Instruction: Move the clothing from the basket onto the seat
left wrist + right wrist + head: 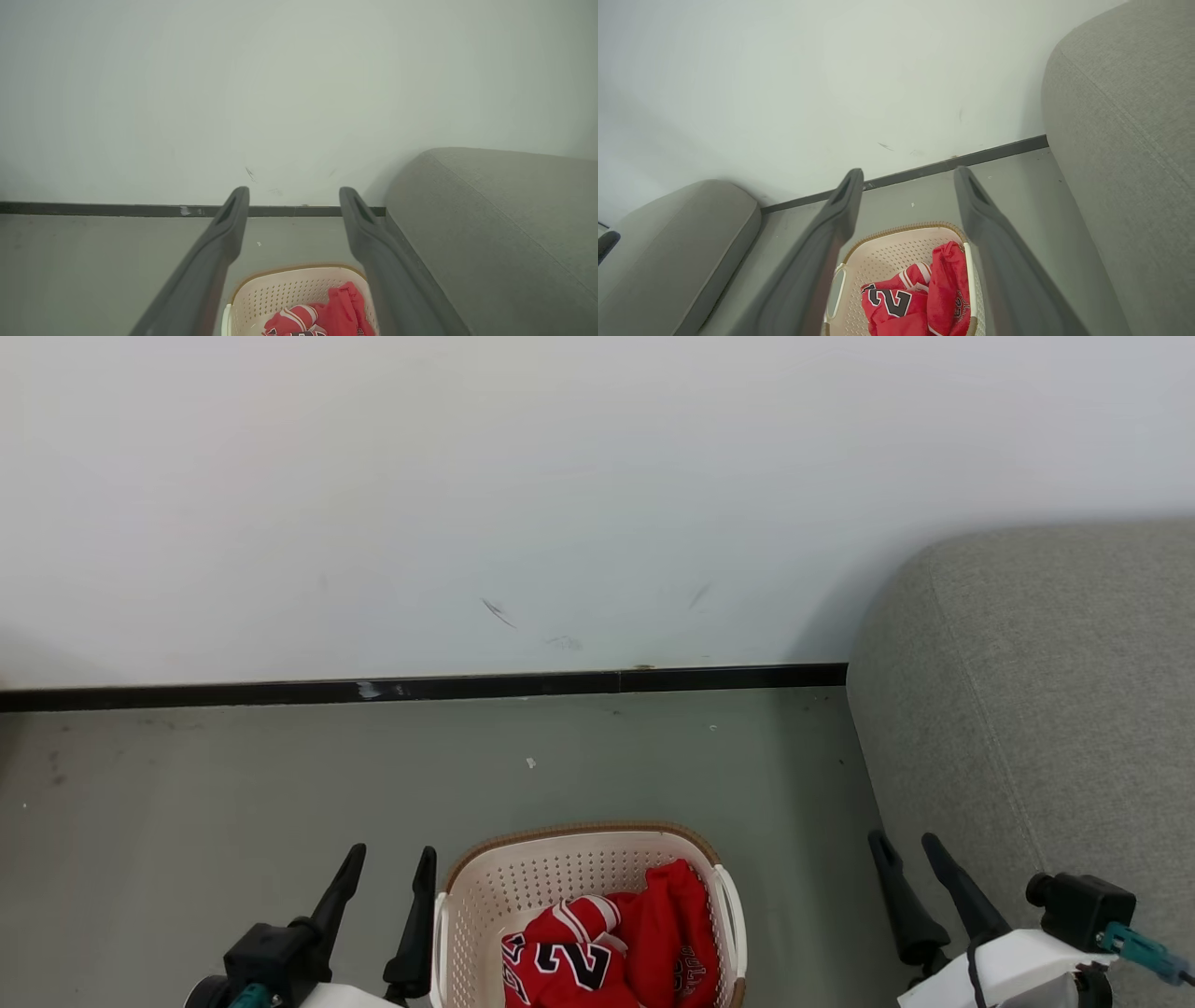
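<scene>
The red clothing [607,952] is shown heaped in the cream basket [560,873] at 6 o'clock, with the grey seat [1046,709] at 3 o'clock, while the left gripper [392,849] and right gripper [902,837] are held spread and empty at 7 and 5 o'clock.

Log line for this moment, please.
left gripper: open, empty | right gripper: open, empty | clothing: in basket | seat: right of basket

Black tapered fingers [338,894] (white wrists [1008,966])
</scene>
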You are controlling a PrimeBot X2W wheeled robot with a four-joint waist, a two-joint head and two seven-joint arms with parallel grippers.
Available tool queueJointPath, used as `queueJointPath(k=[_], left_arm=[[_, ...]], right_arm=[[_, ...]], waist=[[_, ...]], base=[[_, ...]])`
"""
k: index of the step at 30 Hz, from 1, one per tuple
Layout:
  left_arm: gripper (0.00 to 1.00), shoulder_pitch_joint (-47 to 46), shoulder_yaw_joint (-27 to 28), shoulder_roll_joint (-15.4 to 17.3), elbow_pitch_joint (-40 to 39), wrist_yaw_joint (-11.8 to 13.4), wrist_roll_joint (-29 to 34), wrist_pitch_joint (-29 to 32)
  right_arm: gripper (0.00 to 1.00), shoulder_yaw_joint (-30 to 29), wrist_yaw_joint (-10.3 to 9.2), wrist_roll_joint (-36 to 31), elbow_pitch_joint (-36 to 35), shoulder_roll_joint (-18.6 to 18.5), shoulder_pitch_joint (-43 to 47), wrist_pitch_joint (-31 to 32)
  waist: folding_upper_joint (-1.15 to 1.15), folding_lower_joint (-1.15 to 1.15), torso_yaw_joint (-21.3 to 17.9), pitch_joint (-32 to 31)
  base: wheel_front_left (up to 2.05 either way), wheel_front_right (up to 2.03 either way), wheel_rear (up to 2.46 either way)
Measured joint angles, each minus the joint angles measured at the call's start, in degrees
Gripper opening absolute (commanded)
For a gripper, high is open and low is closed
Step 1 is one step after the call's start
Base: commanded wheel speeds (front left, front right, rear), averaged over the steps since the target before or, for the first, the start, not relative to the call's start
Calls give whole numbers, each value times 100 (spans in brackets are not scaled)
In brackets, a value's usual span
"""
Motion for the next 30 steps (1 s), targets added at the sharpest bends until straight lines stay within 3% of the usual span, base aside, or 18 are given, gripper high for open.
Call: queueJointPath(k=[17, 23, 30], left_arm=[[100, 74, -111, 5, -111, 400, 1382, -363], [100, 75, -147, 5, -96, 477, 1728, -470], [100, 76, -89, 1, 10, 493, 1661, -470]], right_arm=[[100, -169, 1, -1851, -153, 98, 66, -236], [100, -175, 2, -2268, -213, 142, 70, -334], [100, -176, 2, -2287, -220, 144, 98, -334]], waist=[[0, 0, 15, 4], [0, -1, 20, 4], [0, -1, 16, 1]], base=[[0, 0, 0], [0, 0, 0], [0, 0, 0]])
